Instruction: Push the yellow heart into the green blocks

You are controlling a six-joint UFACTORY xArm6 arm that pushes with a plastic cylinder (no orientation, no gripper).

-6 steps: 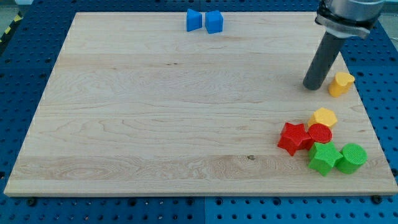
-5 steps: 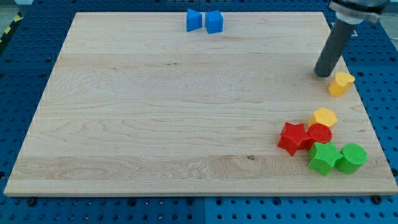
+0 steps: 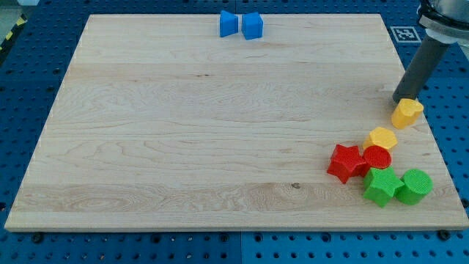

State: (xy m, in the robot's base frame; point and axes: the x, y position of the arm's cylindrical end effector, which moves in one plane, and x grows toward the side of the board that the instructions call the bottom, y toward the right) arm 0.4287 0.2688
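Pale wood bench [image 3: 183, 132], grain running left to right, one small dark knot near the near edge right of centre; it lies on a blue pegboard [image 3: 29, 95] with rows of holes showing on all sides. Far left corner: a strip of yellow-black hazard tape [image 3: 9, 33], partly cut off by the frame. Far edge, about at the centre: two blue blocks, the left blue block [image 3: 229, 23] and the right blue block [image 3: 253, 25], just beside each other, shapes hard to make out. Wide bare wood between them and the right-hand cluster. Near right: red star [image 3: 346, 162] touching a red cylinder [image 3: 377, 158]; a yellow hexagon [image 3: 382, 138] on the far side of the red cylinder, touching it. On the near side, green star [image 3: 382, 186] and green cylinder [image 3: 415, 185], side by side, touching. Yellow heart [image 3: 407, 113] sits by the right edge, on the far side of the yellow hexagon, apart from it and well apart from the green pair. My tip [image 3: 404, 100] sits at the heart's far side, touching or just about. No jaws on this rig, only the dark rod, holding nothing. A black-and-white printed marker [image 3: 405, 33] lies off the bench's far right corner.
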